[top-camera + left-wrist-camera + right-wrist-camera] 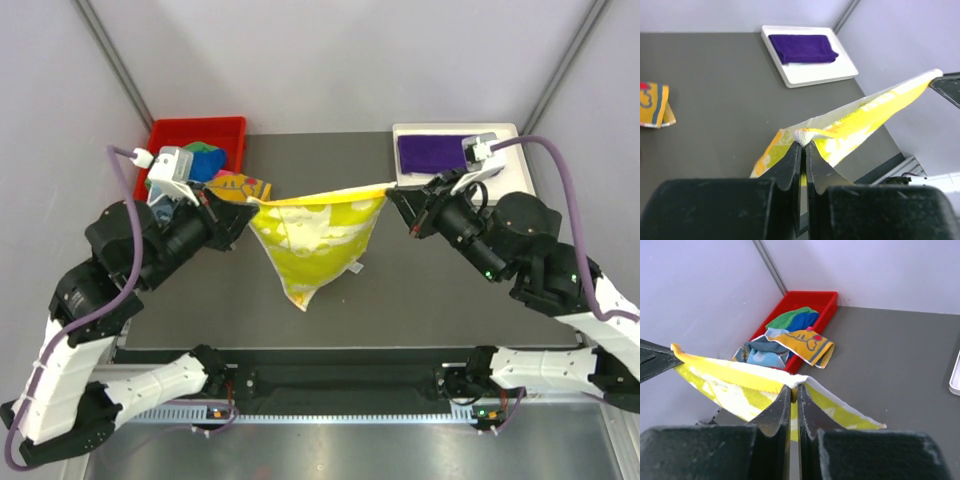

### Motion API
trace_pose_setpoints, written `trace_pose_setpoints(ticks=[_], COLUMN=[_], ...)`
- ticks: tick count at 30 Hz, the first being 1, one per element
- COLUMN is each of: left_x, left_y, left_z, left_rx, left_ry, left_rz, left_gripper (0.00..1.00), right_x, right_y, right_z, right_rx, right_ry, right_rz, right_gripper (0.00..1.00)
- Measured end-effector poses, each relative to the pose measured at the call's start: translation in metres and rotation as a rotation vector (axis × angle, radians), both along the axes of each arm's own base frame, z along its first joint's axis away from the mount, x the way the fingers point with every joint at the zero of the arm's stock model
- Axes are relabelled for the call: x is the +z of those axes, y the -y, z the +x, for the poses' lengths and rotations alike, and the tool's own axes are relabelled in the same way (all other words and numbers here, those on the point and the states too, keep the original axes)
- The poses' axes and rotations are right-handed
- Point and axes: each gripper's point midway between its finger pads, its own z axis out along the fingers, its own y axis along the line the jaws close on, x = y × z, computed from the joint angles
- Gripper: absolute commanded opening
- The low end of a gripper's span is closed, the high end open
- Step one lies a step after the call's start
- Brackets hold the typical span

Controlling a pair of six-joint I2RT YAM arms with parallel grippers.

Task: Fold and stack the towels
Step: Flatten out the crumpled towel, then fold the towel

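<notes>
With the left gripper (248, 208) and the right gripper (392, 197) each pinching a top corner of the yellow towel (315, 235) above the middle of the tabletop (420, 290), we must hold it tight and level so it lands flat.

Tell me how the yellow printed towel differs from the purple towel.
The pale yellow printed towel hangs stretched between the left hand and right hand; the plain deep purple towel lies in the white shallow tray. The yellow towel is open, sagging to a point; the purple towel is folded into a rectangle. Both are small soft cloths.
</notes>
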Motion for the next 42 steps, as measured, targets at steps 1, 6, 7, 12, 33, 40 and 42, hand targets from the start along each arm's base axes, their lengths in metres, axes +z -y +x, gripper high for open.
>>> trace_pose_setpoints(ticks=[1,6,7,12,33,40,42], left_x=[0.005,0.03,0.032,0.035,-0.175,-0.229,-0.241], left_y=[0.0,0.0,0.0,-0.001,0.013,0.013,0.016], left_z=[-0.001,-0.006,-0.006,0.003,0.291,0.396,0.405], left_rx=[-0.007,-0.034,-0.033,0.003,0.282,0.264,0.249], left_ry=[0.014,0.077,0.083,0.084,-0.28,-0.31,-0.318], left_rz=[-0.004,-0.034,-0.036,-0.031,0.19,0.147,0.141], left_gripper=[0.0,0.0,0.0,0.0,0.0,0.0,0.0], right_x=[0.003,0.02,0.024,0.04,-0.169,-0.244,-0.256], right_y=[0.001,0.003,0.003,0.0,0.01,0.01,0.012], right_z=[-0.001,-0.005,-0.006,-0.003,0.26,0.364,0.373], right_rx=[0.004,0.028,0.032,0.027,-0.124,-0.096,-0.091], right_ry=[0.004,0.03,0.035,0.059,-0.32,-0.421,-0.431], right_rz=[0.003,0.012,0.015,0.013,-0.211,-0.192,-0.181], right_gripper=[0.0,0.0,0.0,0.0,0.0,0.0,0.0])
